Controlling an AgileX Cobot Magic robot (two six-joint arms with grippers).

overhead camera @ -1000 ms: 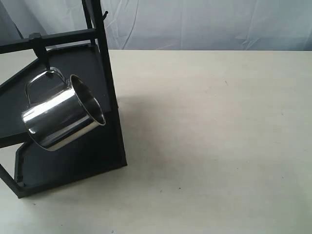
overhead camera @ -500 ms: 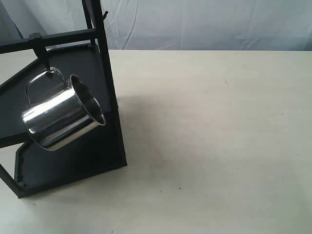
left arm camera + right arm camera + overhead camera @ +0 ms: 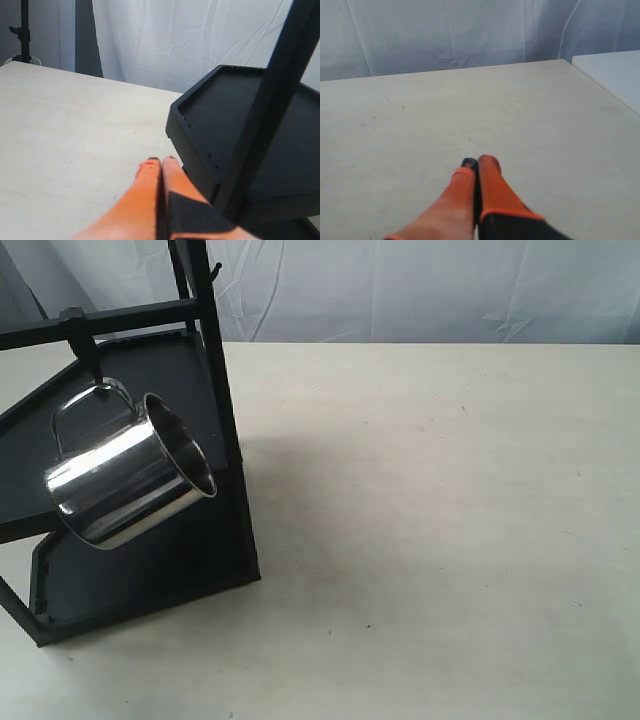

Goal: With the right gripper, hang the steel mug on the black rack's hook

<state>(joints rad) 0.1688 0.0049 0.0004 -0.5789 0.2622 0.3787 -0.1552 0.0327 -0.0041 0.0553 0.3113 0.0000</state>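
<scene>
The steel mug [image 3: 125, 475] hangs tilted by its looped handle from the hook [image 3: 80, 340] on the black rack [image 3: 215, 390], at the left of the exterior view. No gripper touches it, and neither arm shows in that view. In the right wrist view, the right gripper [image 3: 477, 162] is shut with nothing between its orange fingers, over bare tabletop. The left gripper [image 3: 161, 160] is shut and empty too, its tips beside the corner of the black rack's shelf [image 3: 240, 115].
The beige table [image 3: 430, 520] spreads to the right of the rack. White cloth hangs behind it. A white surface [image 3: 615, 75] borders the table's edge in the right wrist view. A dark stand [image 3: 22, 30] rises beyond the table in the left wrist view.
</scene>
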